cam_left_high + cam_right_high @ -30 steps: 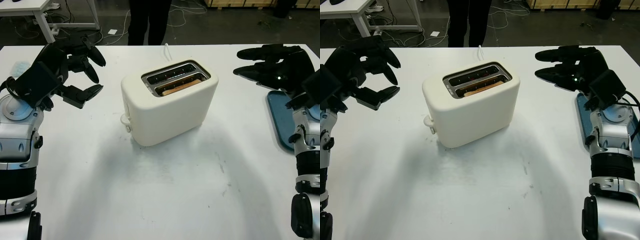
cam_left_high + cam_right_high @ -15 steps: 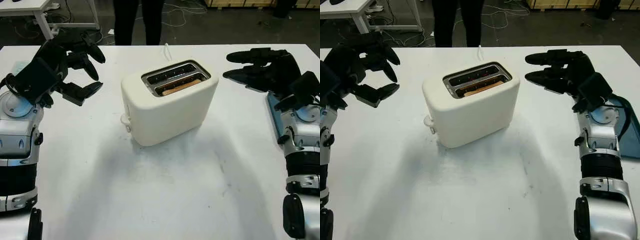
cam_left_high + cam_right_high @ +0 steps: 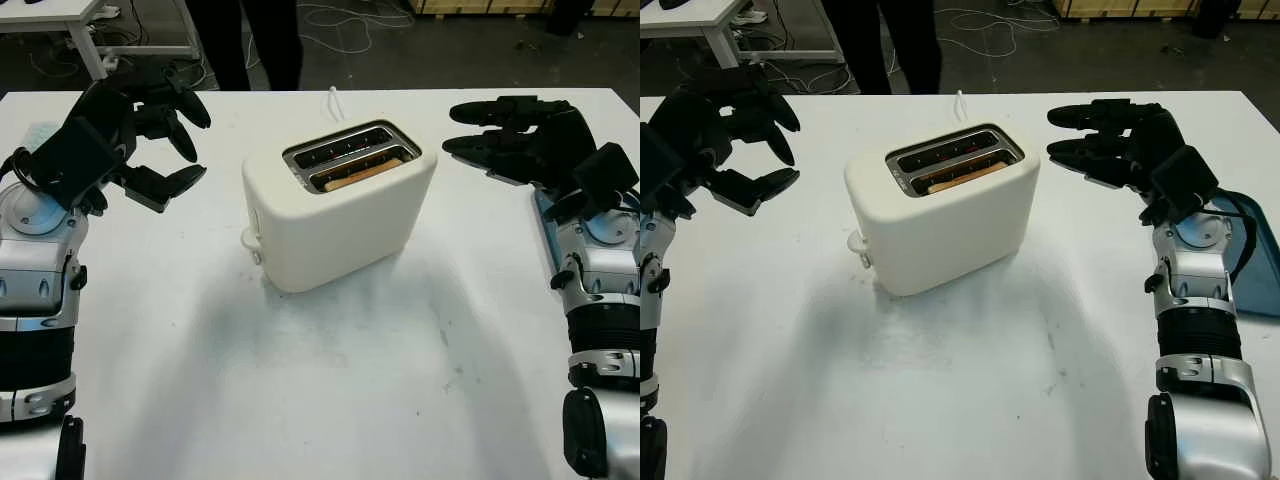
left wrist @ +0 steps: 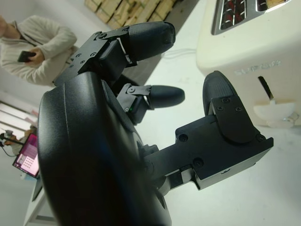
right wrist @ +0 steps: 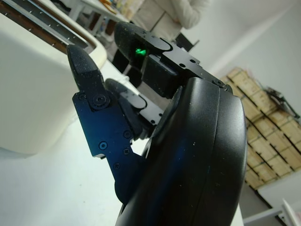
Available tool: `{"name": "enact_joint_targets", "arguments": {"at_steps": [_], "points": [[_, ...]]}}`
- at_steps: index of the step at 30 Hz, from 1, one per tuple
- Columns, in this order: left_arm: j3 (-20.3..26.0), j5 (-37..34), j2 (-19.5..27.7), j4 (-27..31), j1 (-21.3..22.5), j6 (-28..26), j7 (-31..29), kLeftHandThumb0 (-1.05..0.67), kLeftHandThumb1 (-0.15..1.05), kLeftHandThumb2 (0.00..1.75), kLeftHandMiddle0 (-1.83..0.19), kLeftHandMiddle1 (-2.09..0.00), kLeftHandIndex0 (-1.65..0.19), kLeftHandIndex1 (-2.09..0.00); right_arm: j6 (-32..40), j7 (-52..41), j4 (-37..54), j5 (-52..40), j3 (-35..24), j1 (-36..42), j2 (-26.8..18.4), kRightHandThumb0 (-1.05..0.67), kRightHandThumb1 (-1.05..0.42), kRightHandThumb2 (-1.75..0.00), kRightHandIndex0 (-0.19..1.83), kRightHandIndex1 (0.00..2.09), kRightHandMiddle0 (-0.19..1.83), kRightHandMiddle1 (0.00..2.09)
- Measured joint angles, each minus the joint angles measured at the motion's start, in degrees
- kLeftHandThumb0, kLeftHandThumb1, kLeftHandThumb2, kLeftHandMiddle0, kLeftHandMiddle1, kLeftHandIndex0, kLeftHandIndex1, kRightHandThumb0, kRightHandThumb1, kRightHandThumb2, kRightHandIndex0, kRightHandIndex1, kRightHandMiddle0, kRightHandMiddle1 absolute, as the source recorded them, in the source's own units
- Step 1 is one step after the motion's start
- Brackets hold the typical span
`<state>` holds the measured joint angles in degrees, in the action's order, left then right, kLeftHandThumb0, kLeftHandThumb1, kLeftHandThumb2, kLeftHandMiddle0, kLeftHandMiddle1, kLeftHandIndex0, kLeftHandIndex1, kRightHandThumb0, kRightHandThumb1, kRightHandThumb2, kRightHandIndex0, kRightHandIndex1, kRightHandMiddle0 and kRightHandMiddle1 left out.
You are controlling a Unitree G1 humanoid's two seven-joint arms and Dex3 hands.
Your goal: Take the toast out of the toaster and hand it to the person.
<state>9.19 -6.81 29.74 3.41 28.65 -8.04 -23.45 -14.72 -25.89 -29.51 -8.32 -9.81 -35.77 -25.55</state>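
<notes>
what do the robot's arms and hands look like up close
Both arms are silver-grey segmented shells with black joint bands. The left hand and right hand are black, each with a boxy glossy shell and three chunky fingers with rounded tips, fastened by small screws. A green light glows on the right hand.

bright overhead light, soft shadow in front of toaster; wrist views' backgrounds blurry.

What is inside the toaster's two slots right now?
In the toaster, the near slot holds a slice of toast; just its browned top edge shows, the rest hidden inside. The far slot shows dark wire guides, nothing else visible. Both hands hold nothing.
</notes>
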Motion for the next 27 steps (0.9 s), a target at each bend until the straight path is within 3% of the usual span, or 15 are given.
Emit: {"name": "enact_joint_targets", "arguments": {"at_steps": [9,27], "points": [[-0.6,0.7,0.0,-0.3,0.0,0.0,0.3,-0.09,-0.09,1.41,-0.71,-1.54,-0.61,-1.47,0.0,-0.6,0.0,-0.2,-1.0,0.0,-0.1,-0.39,-0.75,0.0,1.15,0.01,1.04,0.01],[-0.7,0.6,-1.0,-4.2,1.5,2.9,0.5,0.08,-0.12,1.48,-0.69,-1.58,-0.57,-1.52,0.0,-0.3,-0.1,0.1,-1.2,0.0,-0.1,-0.35,-0.76,0.0,1.13,0.0,1.03,0.0]]}}
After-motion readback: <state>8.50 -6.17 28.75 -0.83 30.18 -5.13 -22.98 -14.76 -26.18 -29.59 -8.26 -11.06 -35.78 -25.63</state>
